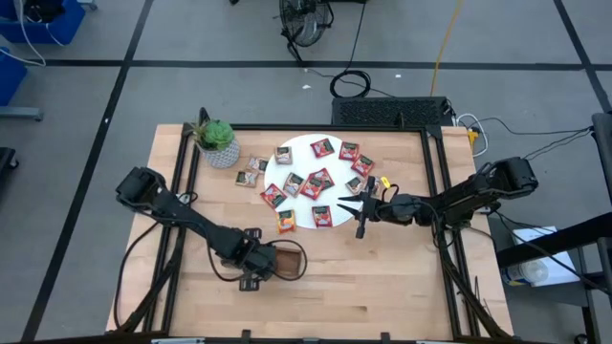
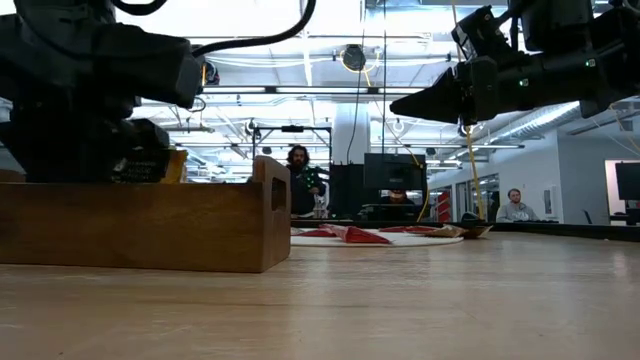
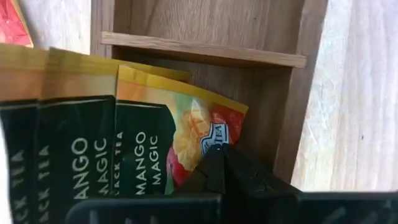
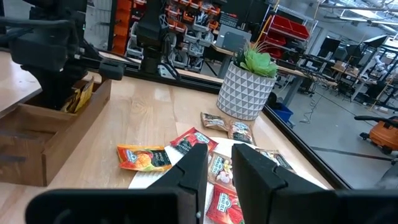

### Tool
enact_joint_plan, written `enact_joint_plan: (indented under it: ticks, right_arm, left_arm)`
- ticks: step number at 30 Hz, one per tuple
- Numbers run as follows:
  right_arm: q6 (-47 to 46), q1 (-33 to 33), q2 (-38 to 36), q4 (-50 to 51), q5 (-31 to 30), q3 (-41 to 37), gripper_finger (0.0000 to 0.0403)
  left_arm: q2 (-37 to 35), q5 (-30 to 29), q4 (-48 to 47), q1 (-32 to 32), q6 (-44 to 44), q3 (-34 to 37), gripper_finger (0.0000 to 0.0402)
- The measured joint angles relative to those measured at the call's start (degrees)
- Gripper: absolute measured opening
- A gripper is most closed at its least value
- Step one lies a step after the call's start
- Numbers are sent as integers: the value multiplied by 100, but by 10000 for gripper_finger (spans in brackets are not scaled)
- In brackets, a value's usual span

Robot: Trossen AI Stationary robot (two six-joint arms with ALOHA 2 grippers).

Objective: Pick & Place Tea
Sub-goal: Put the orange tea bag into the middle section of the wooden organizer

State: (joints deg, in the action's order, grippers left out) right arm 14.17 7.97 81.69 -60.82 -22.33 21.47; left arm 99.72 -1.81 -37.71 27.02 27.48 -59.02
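The tea is small flat sachets, mostly red [image 1: 316, 182], lying on and beside a white disc [image 1: 301, 143]. One orange-yellow sachet [image 1: 285, 222] lies at the disc's near edge. My left gripper [image 1: 256, 266] points down into the brown wooden tray [image 1: 287, 260] and is shut. At its tip is an orange-yellow sachet [image 3: 180, 124], beside two more like it that stand in the compartment [image 3: 74, 143]. My right gripper [image 1: 346, 206] is held level above the disc's right edge. Its fingers are open by a narrow gap [image 4: 219, 162] with nothing between them. My left gripper comes from above, pointing down, and meets the orange-yellow sachet at one corner [image 3: 208, 140]. The fingers themselves cover the place of contact, so the kind of hold cannot be seen. The sachet stands on edge inside the tray compartment, against the other sachets.
A small green plant in a white patterned pot [image 1: 216, 141] stands at the table's far left. A few grey-brown sachets [image 1: 251, 170] lie between the pot and the disc. The tray's divider [image 3: 199, 50] closes off the compartment. People sit in the room beyond the table [image 2: 300, 175].
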Motion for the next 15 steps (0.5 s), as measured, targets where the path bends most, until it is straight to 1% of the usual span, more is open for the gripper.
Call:
enact_joint_plan:
  ticks: [2,8,13,15]
  right_arm:
    - [0,0,0,0,0,0,61]
    - [0,0,0,2,0,0,61]
    - [0,0,0,8,0,0,61]
    - [0,0,0,7,0,0,61]
  left_arm:
    - [6,-127,52,-1,68,0,1]
    - [9,-751,23,52,274,9,2]
    - [11,-1041,19,148,404,11,1]
    - [13,-1260,15,201,412,11,2]
